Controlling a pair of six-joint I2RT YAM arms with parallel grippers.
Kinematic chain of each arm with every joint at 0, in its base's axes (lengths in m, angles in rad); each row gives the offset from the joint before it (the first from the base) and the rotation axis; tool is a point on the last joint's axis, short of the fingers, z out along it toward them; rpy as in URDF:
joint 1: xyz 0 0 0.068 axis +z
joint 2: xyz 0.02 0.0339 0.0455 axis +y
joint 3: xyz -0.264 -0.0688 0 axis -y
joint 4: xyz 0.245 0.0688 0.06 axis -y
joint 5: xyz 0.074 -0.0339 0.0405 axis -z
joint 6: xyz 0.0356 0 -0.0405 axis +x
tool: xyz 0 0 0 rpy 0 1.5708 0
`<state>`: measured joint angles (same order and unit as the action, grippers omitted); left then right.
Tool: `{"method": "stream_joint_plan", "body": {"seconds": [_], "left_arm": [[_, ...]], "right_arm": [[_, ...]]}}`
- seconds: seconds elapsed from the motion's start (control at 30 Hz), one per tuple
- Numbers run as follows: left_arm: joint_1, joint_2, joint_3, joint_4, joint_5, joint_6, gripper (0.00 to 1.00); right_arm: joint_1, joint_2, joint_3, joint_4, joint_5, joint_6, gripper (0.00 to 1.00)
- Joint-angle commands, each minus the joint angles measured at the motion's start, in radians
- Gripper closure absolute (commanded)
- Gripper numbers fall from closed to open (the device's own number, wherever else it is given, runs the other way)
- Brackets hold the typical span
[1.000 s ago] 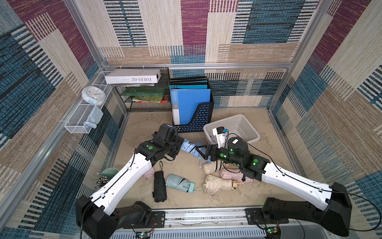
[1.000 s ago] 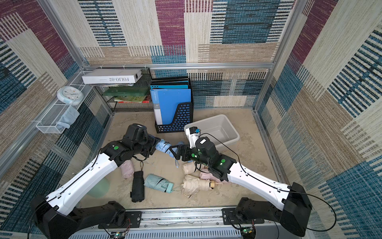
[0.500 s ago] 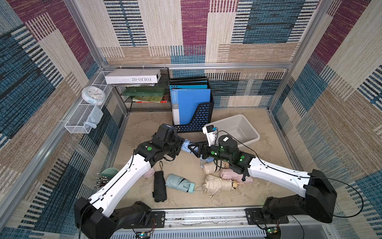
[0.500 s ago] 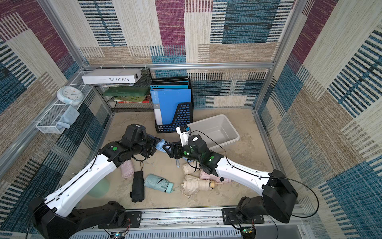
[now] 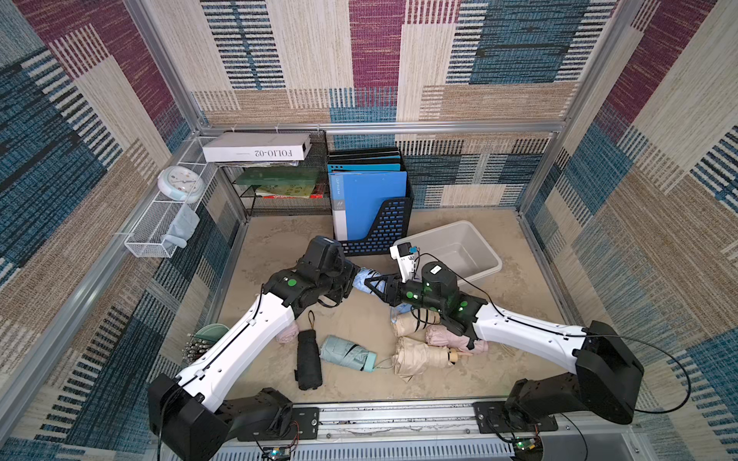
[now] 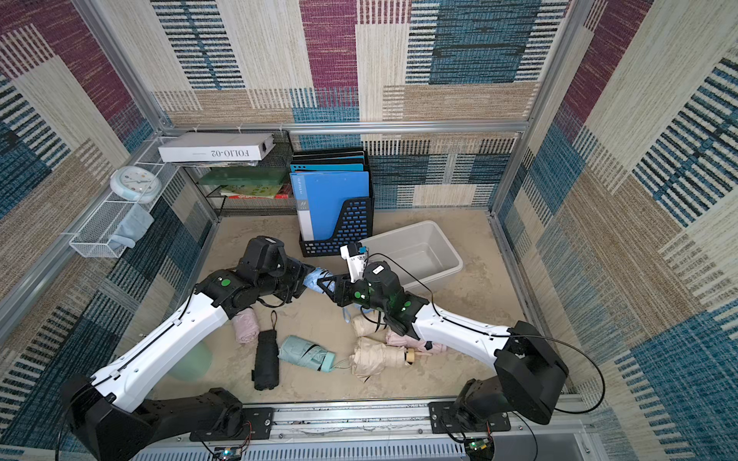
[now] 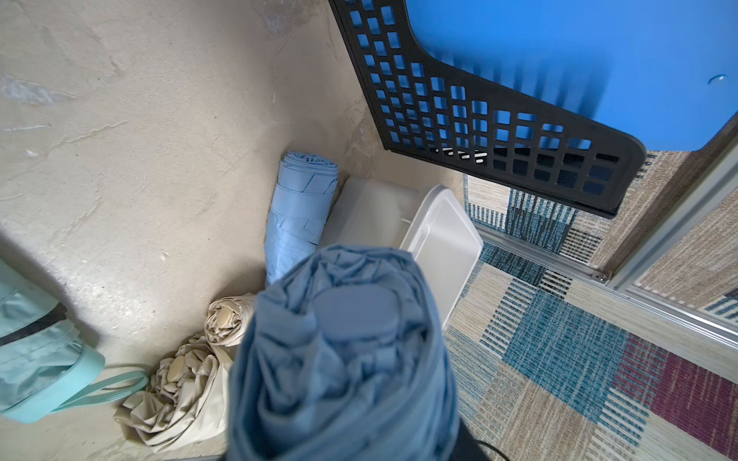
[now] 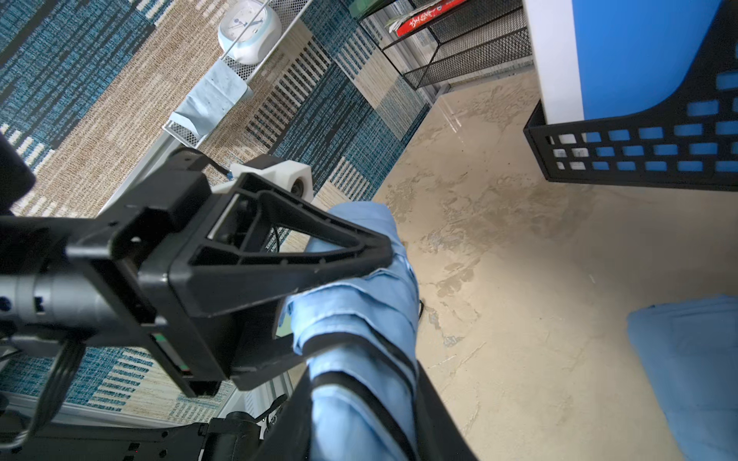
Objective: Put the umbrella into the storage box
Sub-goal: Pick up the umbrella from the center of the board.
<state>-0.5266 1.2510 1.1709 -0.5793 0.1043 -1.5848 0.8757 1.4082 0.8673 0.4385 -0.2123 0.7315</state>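
A folded light blue umbrella [image 5: 364, 277] hangs above the floor between my two arms. My left gripper [image 5: 354, 279] is shut on one end of it; its black fingers [image 8: 279, 247] clamp the cloth in the right wrist view. My right gripper [image 5: 377, 285] is shut on the other end, its jaws either side of the umbrella [image 8: 359, 319]. The left wrist view has this umbrella [image 7: 343, 351] end-on, hiding my own jaws. The light grey storage box [image 5: 451, 247] stands empty just behind the right arm, seen too in a top view [image 6: 415, 247].
A black file holder [image 5: 379, 231] with blue folders stands left of the box. A second blue umbrella [image 7: 301, 207] lies against the box. Black [image 5: 308, 359], mint [image 5: 347, 353], beige [image 5: 419, 353] and pink [image 5: 455, 337] umbrellas lie on the front floor. A wire basket [image 5: 159, 223] hangs at left.
My right gripper has swung left from beside the box to the blue umbrella and closed on it. The left arm has kept still, holding the umbrella.
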Motion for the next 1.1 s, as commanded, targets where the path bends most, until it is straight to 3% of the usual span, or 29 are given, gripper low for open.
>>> {"method": "stream_joint_plan", "body": {"seconds": [0.0,0.1,0.23,0.4,0.53,0.63,0.77,0.93,1.07], "left_arm": [[0.001,0.014,0.012,0.086,0.013,-0.020,0.61],[0.000,0.019,0.013,0.099,0.009,-0.023,0.39],[0.001,0.015,0.009,0.090,-0.015,-0.009,0.02],[-0.001,-0.004,-0.009,0.086,-0.060,0.011,0.00],[-0.001,-0.042,0.013,0.065,-0.128,0.129,0.00],[-0.001,-0.076,0.027,0.080,-0.192,0.336,0.00],[0.004,-0.108,0.056,0.136,-0.191,0.756,0.02],[0.007,-0.119,0.125,0.115,-0.042,1.278,0.02],[0.007,-0.132,0.219,-0.005,0.149,1.598,0.02]], "right_arm": [[-0.003,0.004,0.002,0.111,-0.083,0.013,0.77],[-0.015,0.018,0.017,0.123,-0.120,0.018,0.84],[-0.033,0.023,0.034,0.120,-0.145,0.025,0.91],[-0.072,-0.002,0.008,0.125,-0.109,0.053,0.97],[-0.111,-0.009,0.029,0.057,-0.121,0.049,1.00],[-0.136,-0.026,0.070,-0.055,-0.137,-0.009,1.00],[-0.156,-0.079,0.131,-0.271,-0.136,-0.150,1.00],[-0.188,-0.129,0.234,-0.540,-0.195,-0.388,1.00],[-0.193,-0.149,0.352,-0.791,-0.249,-0.604,1.00]]}}
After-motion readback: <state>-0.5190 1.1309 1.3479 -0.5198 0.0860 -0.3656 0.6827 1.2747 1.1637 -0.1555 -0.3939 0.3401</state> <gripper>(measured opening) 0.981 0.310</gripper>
